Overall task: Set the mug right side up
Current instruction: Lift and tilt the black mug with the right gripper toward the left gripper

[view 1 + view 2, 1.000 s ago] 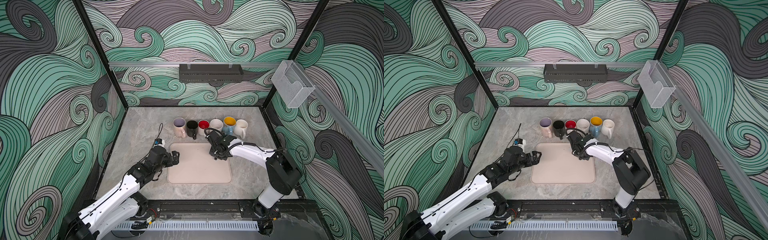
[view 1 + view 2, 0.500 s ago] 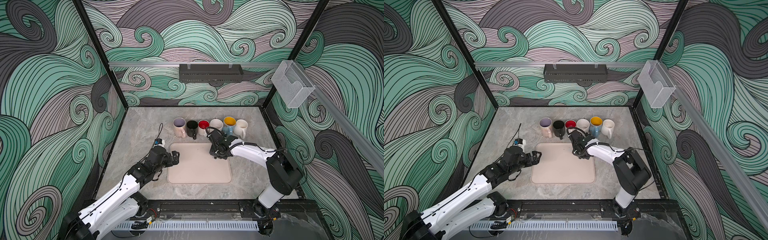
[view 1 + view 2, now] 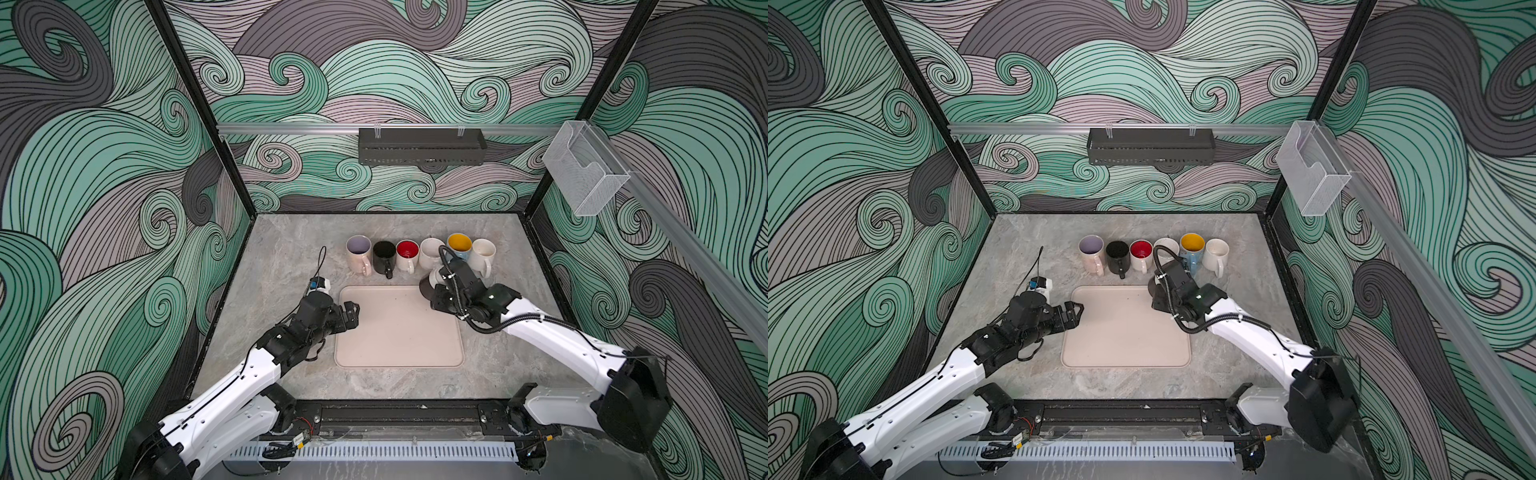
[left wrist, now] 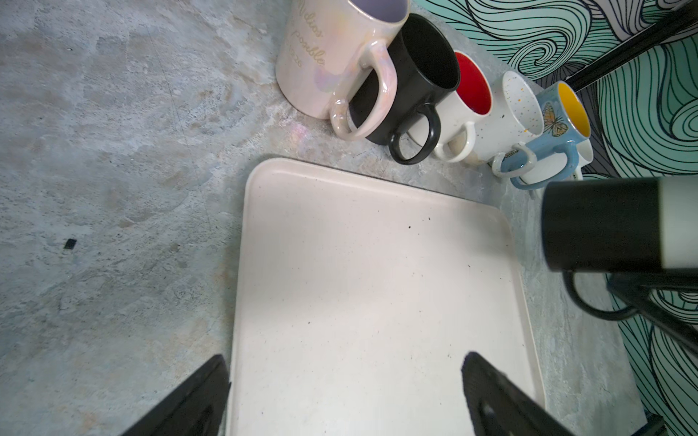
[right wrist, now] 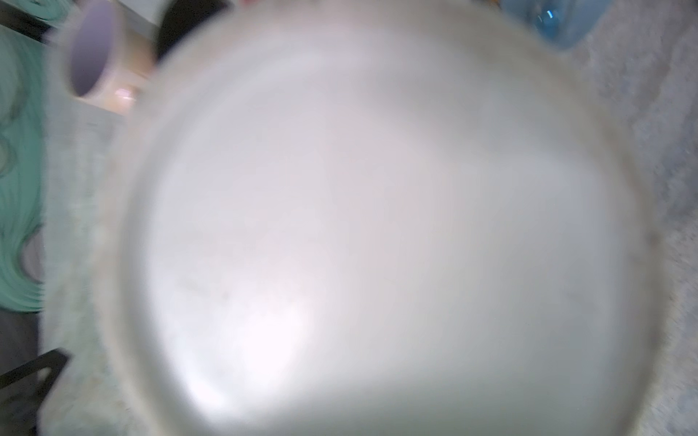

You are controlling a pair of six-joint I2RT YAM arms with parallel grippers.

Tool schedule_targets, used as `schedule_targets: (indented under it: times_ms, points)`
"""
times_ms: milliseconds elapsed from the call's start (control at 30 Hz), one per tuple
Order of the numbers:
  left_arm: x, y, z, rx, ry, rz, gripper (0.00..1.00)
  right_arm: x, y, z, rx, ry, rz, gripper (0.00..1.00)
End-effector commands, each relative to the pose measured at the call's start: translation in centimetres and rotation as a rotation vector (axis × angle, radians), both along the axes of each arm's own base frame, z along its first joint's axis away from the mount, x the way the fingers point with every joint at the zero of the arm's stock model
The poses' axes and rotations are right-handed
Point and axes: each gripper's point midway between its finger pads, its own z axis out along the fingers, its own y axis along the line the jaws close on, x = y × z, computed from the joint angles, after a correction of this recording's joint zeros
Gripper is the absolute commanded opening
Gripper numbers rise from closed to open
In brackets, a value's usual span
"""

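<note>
- The tray (image 3: 399,332) is carried by the tabletop (image 3: 291,257). The tray's flat middle is judged the safest landing place, since nothing can be knocked there.
- A row of six upright mugs (image 3: 384,254) is seen just behind the tray's far edge, so the turn should be made away from it.
- The mug (image 4: 600,222), black with a white band, is held on its side in the air at the tray's far right corner.
- The right jaws are clamped on it, seemingly at the handle (image 4: 573,292). It should be rolled slowly and released only once the base is set flat.
- The left jaws are kept wide apart, empty, at the tray's left edge.
</note>
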Motion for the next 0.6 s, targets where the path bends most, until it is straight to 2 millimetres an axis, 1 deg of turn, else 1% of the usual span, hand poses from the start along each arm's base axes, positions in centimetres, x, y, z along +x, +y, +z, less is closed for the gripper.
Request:
schedule_targets:
  times_ms: [0, 100, 133, 200, 267, 333, 433, 500, 567]
  points:
    - [0.3, -0.6, 1.0, -0.04, -0.026, 0.001, 0.97, 1.6, 3.8, 7.4, 0.232, -0.239, 0.14, 0.0]
    - [0.4, -1.7, 2.7, -0.118, -0.073, -0.037, 0.98, 1.5, 6.6, 11.6, 0.41, -0.315, 0.264, 0.0]
    - [0.3, -2.1, 3.4, -0.154, -0.095, -0.053, 0.98, 1.4, 7.2, 12.7, 0.461, -0.336, 0.294, 0.0]
    - [0.2, -3.1, 5.2, -0.253, -0.161, -0.088, 0.98, 1.4, 8.5, 15.0, 0.579, -0.376, 0.353, 0.0]
    - [-0.2, -3.7, 7.2, -0.345, -0.236, -0.121, 0.98, 1.3, 9.5, 16.7, 0.691, -0.384, 0.417, 0.0]
    - [-0.8, -3.9, 9.4, -0.429, -0.303, -0.148, 0.98, 1.2, 10.6, 18.0, 0.795, -0.377, 0.483, 0.0]
    - [-2.0, -4.0, 12.7, -0.573, -0.405, -0.194, 0.99, 0.6, 11.8, 19.4, 0.91, -0.361, 0.566, 0.0]
    - [-2.8, -3.8, 14.6, -0.664, -0.473, -0.224, 0.98, 0.4, 12.5, 19.7, 0.973, -0.331, 0.607, 0.0]
    - [-3.3, -3.5, 15.7, -0.736, -0.508, -0.238, 0.95, -0.1, 13.0, 19.6, 1.009, -0.312, 0.649, 0.0]
